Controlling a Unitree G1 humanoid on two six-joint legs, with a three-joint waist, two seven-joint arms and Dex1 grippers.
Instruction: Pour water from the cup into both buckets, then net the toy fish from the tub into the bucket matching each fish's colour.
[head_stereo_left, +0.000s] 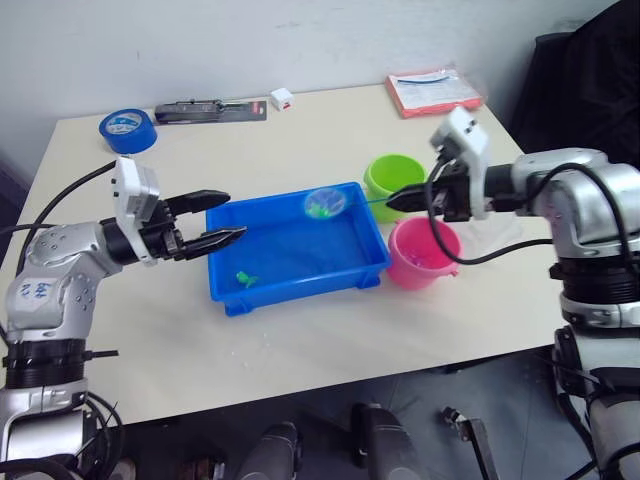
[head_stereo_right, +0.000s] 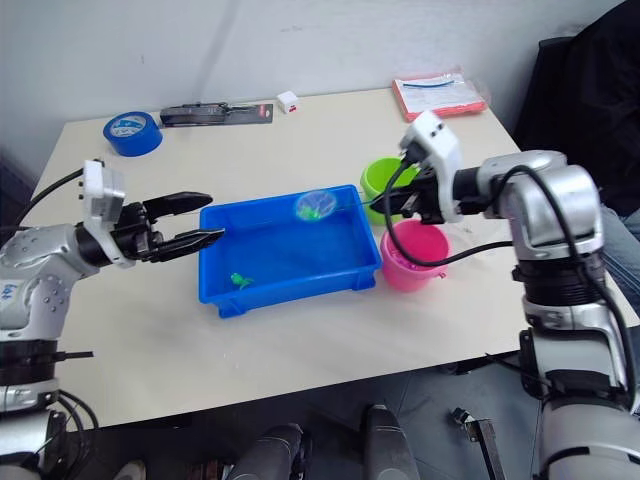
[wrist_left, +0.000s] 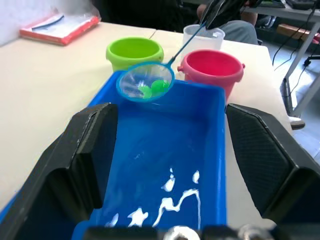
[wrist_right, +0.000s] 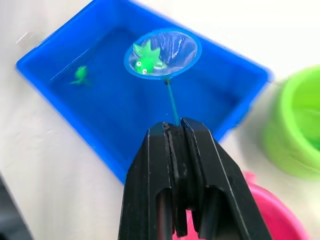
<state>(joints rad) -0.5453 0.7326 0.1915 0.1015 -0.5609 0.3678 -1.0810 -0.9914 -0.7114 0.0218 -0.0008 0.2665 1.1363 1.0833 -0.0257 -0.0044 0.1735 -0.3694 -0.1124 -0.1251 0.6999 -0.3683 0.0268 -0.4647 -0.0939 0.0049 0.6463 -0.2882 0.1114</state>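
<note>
The right gripper (wrist_right: 181, 131), fingers pressed together on the thin handle, holds the net (wrist_right: 162, 53) above the far half of the blue tub (head_stereo_left: 300, 290). The hoop hangs clear of the tub's rolled rim and carries one green toy fish (wrist_right: 146, 60) in its mesh. A second green fish (head_stereo_left: 245, 279) lies on the tub floor near the near-left corner, apart from the walls.

The left gripper (head_stereo_left: 225, 216) hovers at the tub's left short edge with its two fingers spread wide, one finger on each side of the rim line; in the left wrist view the tub's interior lies open between them.

The lime green bucket (head_stereo_left: 394, 184) stands just beyond the tub's far right corner, and the pink bucket (head_stereo_left: 424, 253) sits just beside the tub's right short wall. The clear cup (wrist_left: 203, 36) stands to the right of the pink bucket.

Open tabletop (head_stereo_left: 330, 130) extends beyond the tub; a blue tape roll (head_stereo_left: 127, 129), a dark flat tool pack (head_stereo_left: 210, 111), a small white box (head_stereo_left: 281, 98) and a red-edged packet (head_stereo_left: 434, 91) lie along the far edge, well apart from the tub.
</note>
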